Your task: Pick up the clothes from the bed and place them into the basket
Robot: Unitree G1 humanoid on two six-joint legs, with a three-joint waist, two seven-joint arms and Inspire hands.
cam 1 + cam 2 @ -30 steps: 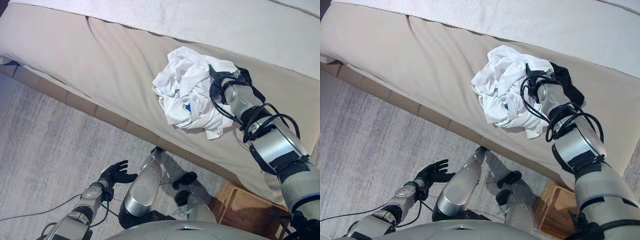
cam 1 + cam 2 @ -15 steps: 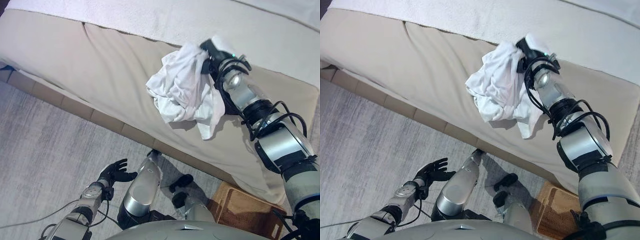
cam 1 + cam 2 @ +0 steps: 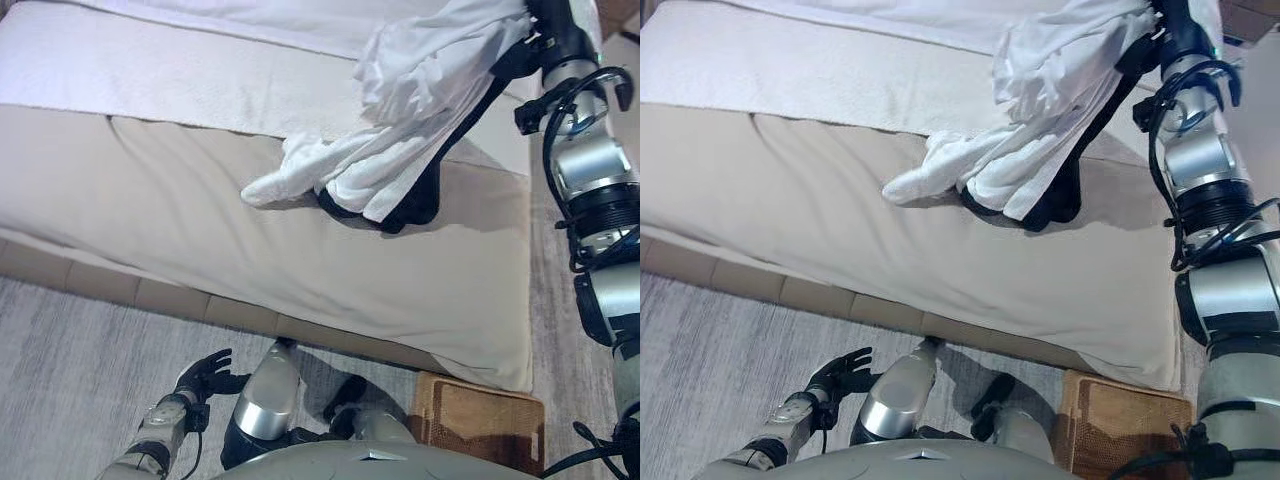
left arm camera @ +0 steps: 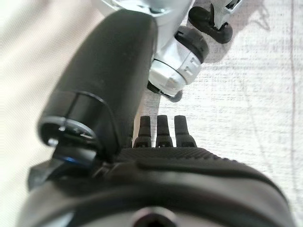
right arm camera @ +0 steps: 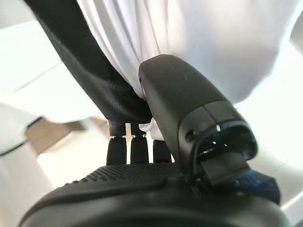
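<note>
My right hand (image 3: 552,28) is raised high over the bed (image 3: 200,230), shut on a bundle of clothes: a white garment (image 3: 420,100) and a black one (image 3: 425,200) under it. The bundle hangs from the hand, its lower end trailing on or just above the beige cover. In the right wrist view the thumb (image 5: 184,109) and fingers (image 5: 135,149) pinch the white cloth (image 5: 213,42) and the black cloth (image 5: 80,61). The wicker basket (image 3: 480,425) stands on the floor by the bed's near corner. My left hand (image 3: 205,375) hangs open low over the floor.
A white blanket (image 3: 180,70) covers the far part of the bed. A grey striped carpet (image 3: 80,380) lies in front of the bed. The bed's tan base (image 3: 150,298) runs along its near edge.
My right hand has lifted the clothes from the bed, and the bundle now hangs stretched out with the black garment showing. The camera has shifted. My left hand has stayed low.
</note>
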